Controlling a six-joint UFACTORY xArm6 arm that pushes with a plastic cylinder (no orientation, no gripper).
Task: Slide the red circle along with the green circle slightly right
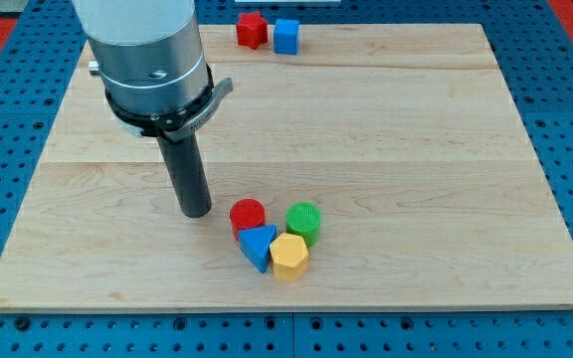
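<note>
The red circle (248,215) sits on the wooden board (366,129) near the view's bottom middle. The green circle (303,221) stands just to its right, a small gap between them. My tip (197,212) rests on the board just left of the red circle, close to it but apart. A blue triangle (258,246) lies right below the red circle, touching it. A yellow hexagon-like block (288,257) sits below the green circle, touching the blue triangle.
A red star-like block (252,30) and a blue cube (286,35) stand side by side at the board's top edge. The arm's grey body (152,55) hangs over the board's top left. A blue perforated table surrounds the board.
</note>
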